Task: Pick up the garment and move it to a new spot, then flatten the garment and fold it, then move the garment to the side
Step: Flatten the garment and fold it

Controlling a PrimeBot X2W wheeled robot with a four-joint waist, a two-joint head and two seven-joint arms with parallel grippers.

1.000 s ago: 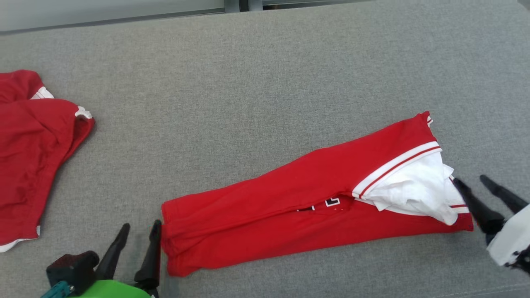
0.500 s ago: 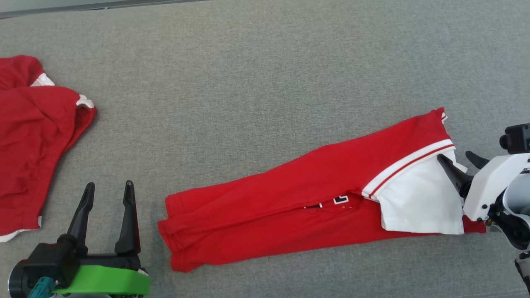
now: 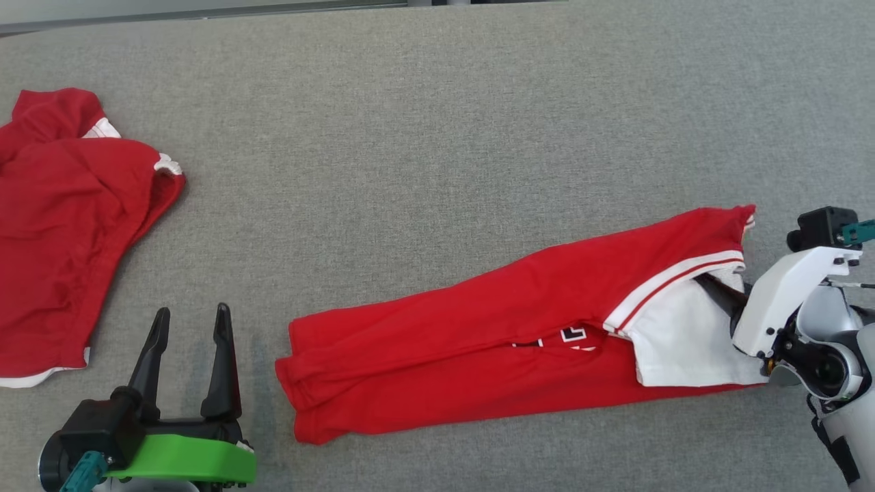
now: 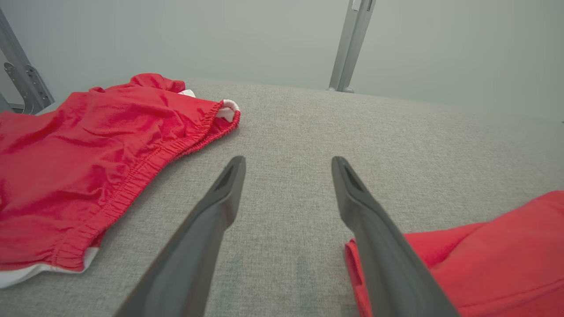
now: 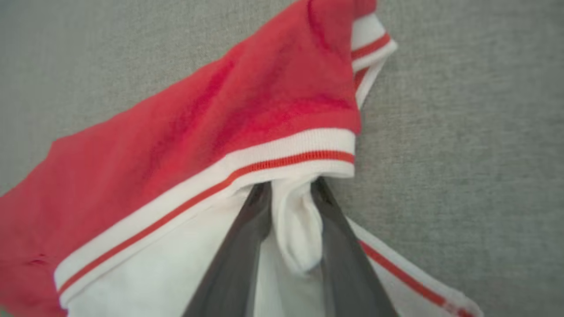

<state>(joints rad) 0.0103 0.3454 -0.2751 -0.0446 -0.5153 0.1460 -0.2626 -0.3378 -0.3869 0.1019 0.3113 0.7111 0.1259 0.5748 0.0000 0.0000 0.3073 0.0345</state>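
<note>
The garment (image 3: pixel 478 335) is a red shirt folded into a long strip with a white, red-striped end, lying slantwise on the grey table. My right gripper (image 3: pixel 714 290) has come in from the right, its fingertips tucked under the striped band. In the right wrist view the right gripper (image 5: pixel 291 187) is shut on a bunched fold of white cloth of the garment (image 5: pixel 264 101). My left gripper (image 3: pixel 191 321) hovers open above the table, a little left of the garment's left end. From the left wrist, the left gripper (image 4: pixel 288 163) holds nothing, and the garment (image 4: pixel 484 255) lies beside its right finger.
A second red piece of clothing (image 3: pixel 61 232) with white trim lies crumpled at the far left, also visible as the red clothing (image 4: pixel 88 149) in the left wrist view. The grey table (image 3: pixel 424 137) stretches back to a pale wall with a metal post (image 4: pixel 350 44).
My right gripper pushed further in under the striped band and its fingers closed on white cloth. The left gripper drew back from the garment's left end and stayed open. The head camera shifted.
</note>
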